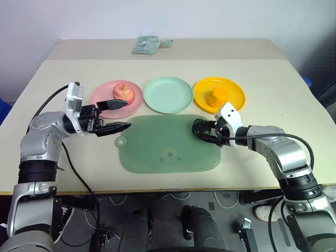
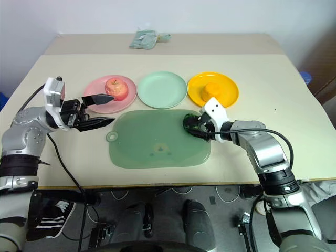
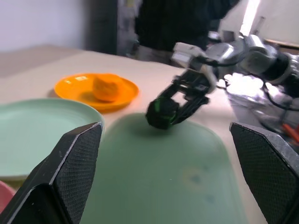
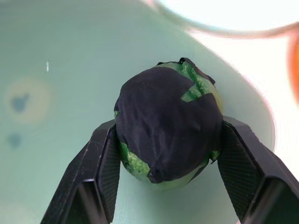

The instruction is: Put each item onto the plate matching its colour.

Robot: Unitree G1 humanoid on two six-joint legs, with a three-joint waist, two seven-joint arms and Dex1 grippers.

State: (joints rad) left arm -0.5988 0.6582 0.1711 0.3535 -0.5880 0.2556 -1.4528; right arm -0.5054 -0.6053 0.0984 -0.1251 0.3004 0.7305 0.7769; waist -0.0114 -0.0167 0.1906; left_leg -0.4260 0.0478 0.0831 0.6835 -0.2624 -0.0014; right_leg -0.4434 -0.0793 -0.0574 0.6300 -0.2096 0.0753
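The pink-red apple (image 1: 124, 93) lies on the pink plate (image 1: 102, 94). The orange fruit (image 1: 219, 95) rests on the yellow-orange plate (image 1: 234, 88). Between them, the pale mint green plate (image 1: 168, 94) holds nothing. The dark green knobbly fruit (image 4: 168, 135) with black patches sits at the right end of the green mat (image 1: 168, 147), and my right gripper (image 1: 203, 130) is shut on it, one finger (image 4: 103, 163) on each side. My left gripper (image 1: 126, 114) stands open and holds nothing, just in front of the pink plate at the mat's left end, pointing right.
A crumpled pale green packet (image 1: 148, 44) lies at the table's far edge. The translucent green mat has a round tab (image 1: 121, 141) at its left. Black cables hang off the table's near edge on both sides.
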